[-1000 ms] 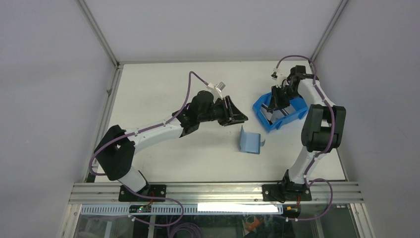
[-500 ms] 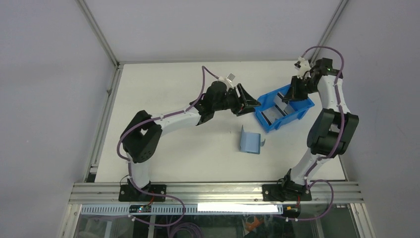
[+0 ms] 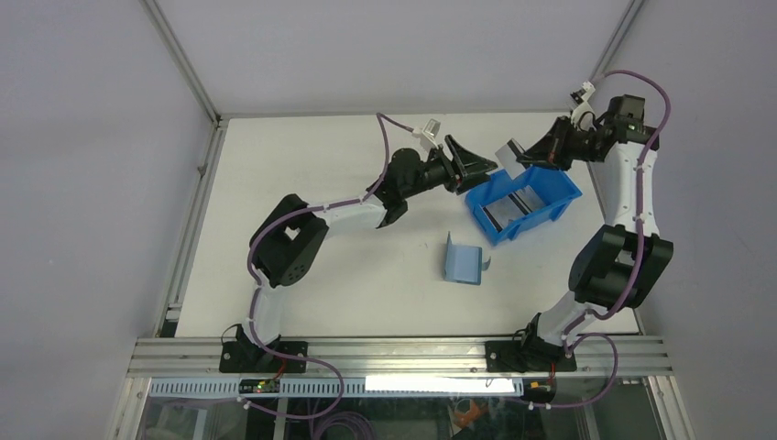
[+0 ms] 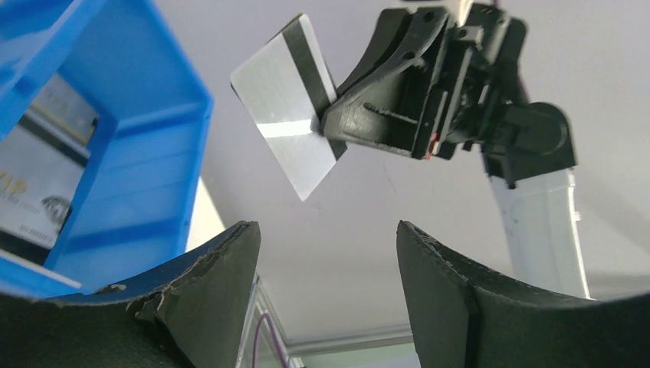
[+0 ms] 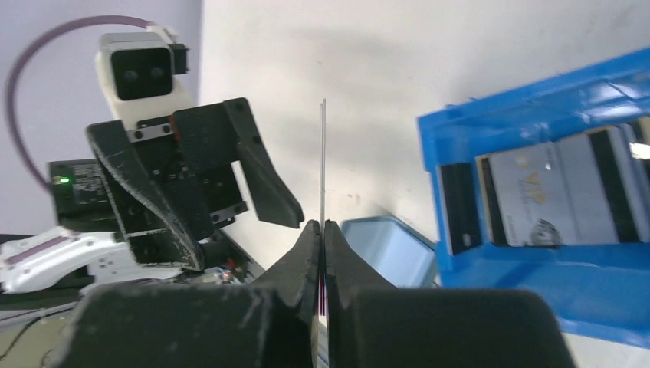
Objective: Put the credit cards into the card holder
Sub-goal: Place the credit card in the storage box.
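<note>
right pincer clamped on one credit card, raised over blue bin far edge | left pincer jaws wide, facing card's flat side, card just ahead, long axis slanted | card holder open on worktop, nearer left arm

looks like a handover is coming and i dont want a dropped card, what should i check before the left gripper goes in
1. Right gripper grips the lifted card: ok, jaws shut on its edge.
2. Left gripper open: ok, jaws apart, nothing between them.
3. Card inside the left gap: not ok, in the left wrist view it sits above and left of the gap.
4. Free card area to grab: ok, most of it sticks out.
5. Card holder open: ok, on the table, apart from both arms.
</note>
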Motion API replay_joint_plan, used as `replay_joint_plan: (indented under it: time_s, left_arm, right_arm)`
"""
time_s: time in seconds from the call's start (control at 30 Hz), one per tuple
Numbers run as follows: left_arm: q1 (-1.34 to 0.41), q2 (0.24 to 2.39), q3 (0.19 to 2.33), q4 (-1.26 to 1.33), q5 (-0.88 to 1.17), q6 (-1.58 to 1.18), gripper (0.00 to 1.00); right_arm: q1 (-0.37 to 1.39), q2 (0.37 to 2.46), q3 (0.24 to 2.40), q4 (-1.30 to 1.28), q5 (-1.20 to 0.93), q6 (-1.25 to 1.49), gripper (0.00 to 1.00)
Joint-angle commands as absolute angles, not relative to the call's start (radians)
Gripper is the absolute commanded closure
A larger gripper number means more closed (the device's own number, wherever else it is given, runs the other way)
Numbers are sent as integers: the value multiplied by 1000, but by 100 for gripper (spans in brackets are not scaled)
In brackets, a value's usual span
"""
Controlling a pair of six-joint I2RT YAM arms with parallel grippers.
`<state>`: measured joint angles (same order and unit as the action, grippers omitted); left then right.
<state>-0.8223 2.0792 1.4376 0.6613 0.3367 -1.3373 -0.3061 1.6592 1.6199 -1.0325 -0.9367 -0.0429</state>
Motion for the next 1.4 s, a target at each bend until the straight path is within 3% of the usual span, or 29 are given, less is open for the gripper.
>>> replay_joint_plan:
  time_s: [0.0, 0.43, 0.63, 0.87, 1.07, 1.27, 1.37]
  left_arm:
    - [-800, 2084, 1494, 888, 298, -1361, 32]
    - [-780, 2167, 1615, 913, 310, -1439, 39]
    - [-781, 2209, 1690, 933, 354, -1488, 59]
    - [-779, 2260, 1756, 940, 418, -1518, 94]
    - [-775, 2281, 1784, 939, 466, -1528, 100]
    - [-763, 2286, 1801, 935, 503, -1535, 100]
    - [-760, 2289, 1814, 916, 519, -1530, 100]
  right_arm:
    - [-311, 1582, 1638, -958, -1106, 99, 100]
    - [-311, 1531, 1595, -956, -1243, 170, 100]
    - [-310, 1527, 1567, -973, -1254, 156, 100]
    - [-301, 1544, 1568, -1028, -1277, 111, 100]
    - [-299, 1555, 1572, -1060, -1287, 83, 100]
    - [-285, 1612, 1644, -1247, -1287, -98, 73]
    - [-261, 1654, 1685, -1347, -1274, -174, 67]
